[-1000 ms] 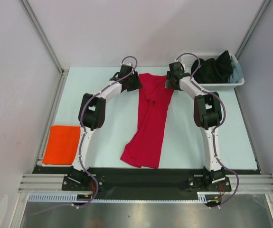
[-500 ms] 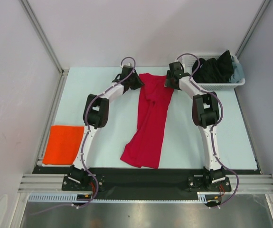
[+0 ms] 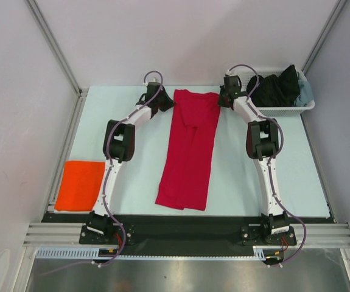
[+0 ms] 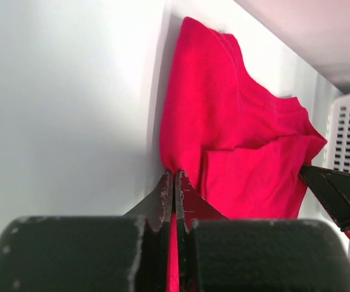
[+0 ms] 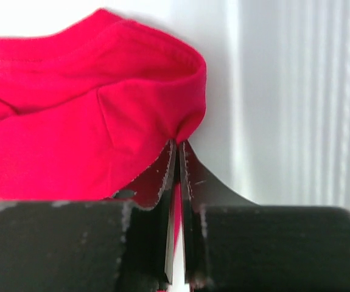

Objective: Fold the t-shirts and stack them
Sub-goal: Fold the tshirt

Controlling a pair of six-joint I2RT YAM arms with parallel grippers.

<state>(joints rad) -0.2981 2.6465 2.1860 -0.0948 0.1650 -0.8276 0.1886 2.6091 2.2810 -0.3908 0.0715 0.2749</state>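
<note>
One orange t-shirt: folded, lying at the table's left. One red t-shirt: long strip; cross-folds and stacking outstanding. left gripper and right gripper: each clamped on a far corner.

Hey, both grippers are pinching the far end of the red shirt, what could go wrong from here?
1. The left gripper and right gripper each hold only a thin edge of the red shirt at their tips; a pull may slip it free.
2. The right gripper sits close beside the white basket; a wide swing could knock it.
3. The shirt's near hem lies slightly crooked, so a fold may come out uneven.
</note>
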